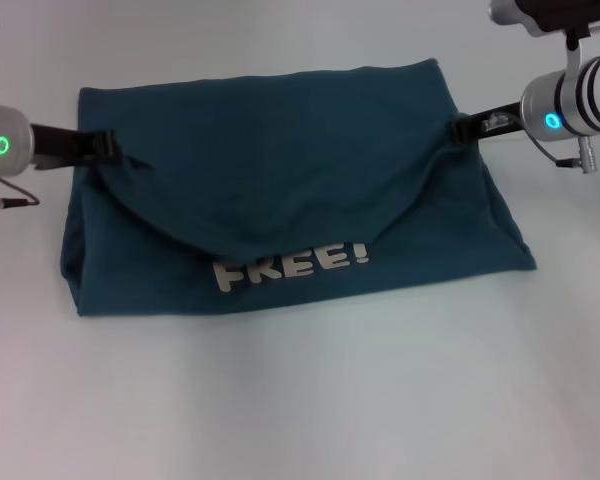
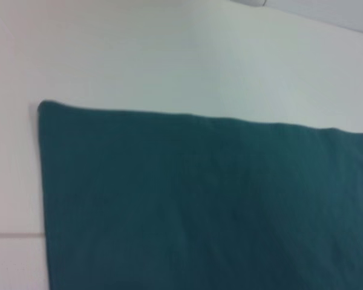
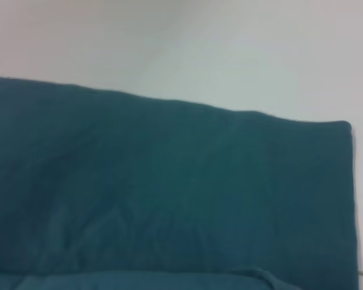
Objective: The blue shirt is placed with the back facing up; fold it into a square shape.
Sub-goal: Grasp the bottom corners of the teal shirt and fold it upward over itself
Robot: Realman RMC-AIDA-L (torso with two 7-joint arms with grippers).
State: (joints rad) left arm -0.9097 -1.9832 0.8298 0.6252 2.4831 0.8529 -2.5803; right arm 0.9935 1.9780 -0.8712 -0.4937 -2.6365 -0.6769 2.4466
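Observation:
The blue shirt (image 1: 280,170) lies across the middle of the white table, with a top layer doubled over it. That layer sags in a curve between my two grippers. Below the curve, white "FREE!" lettering (image 1: 290,265) shows on the under layer. My left gripper (image 1: 112,148) is at the shirt's left side, shut on the edge of the folded layer. My right gripper (image 1: 467,128) pinches the same layer at the right side. Both wrist views show only plain shirt fabric (image 2: 199,205) (image 3: 169,193) with a straight edge against the table, and no fingers.
White table (image 1: 300,400) surrounds the shirt on every side. A seam line in the table surface (image 2: 12,234) runs beside the shirt's corner in the left wrist view. Part of a grey robot fixture (image 1: 540,15) shows at the top right.

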